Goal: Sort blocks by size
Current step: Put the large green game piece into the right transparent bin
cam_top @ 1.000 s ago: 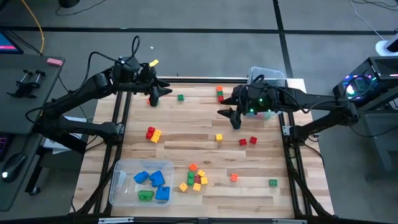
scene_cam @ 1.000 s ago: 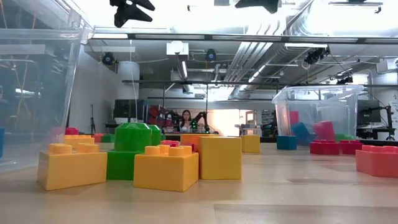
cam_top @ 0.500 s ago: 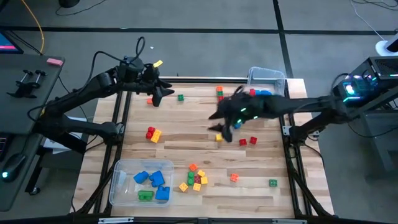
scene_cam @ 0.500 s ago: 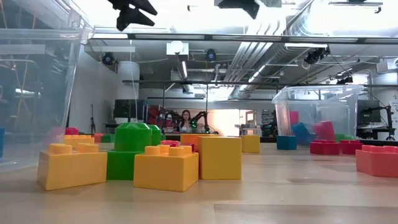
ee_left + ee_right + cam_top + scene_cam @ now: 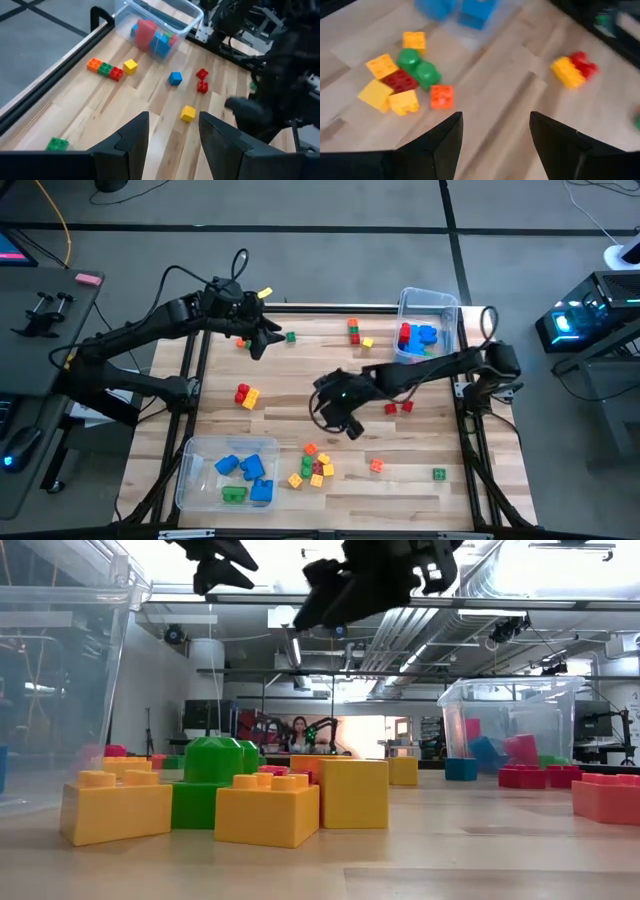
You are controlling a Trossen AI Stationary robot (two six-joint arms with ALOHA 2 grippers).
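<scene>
My right pincer [image 5: 492, 145] wide and empty over the pale wooden tabletop [image 5: 300, 405], small orange plastic block [image 5: 441, 96] wrist-visible.

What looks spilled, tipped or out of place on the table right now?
Nothing stands out. Loose blocks lie scattered on the table, unsorted rather than spilled, and both clear bins sit upright with blocks inside.

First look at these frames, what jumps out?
The right gripper, open and empty, hangs over mid-table, stretched far out from its side. Just beyond it near the front edge sits a bright cluster of small blocks, beside a clear bin with blue bricks at the front left. The left gripper hovers open at the back.
</scene>
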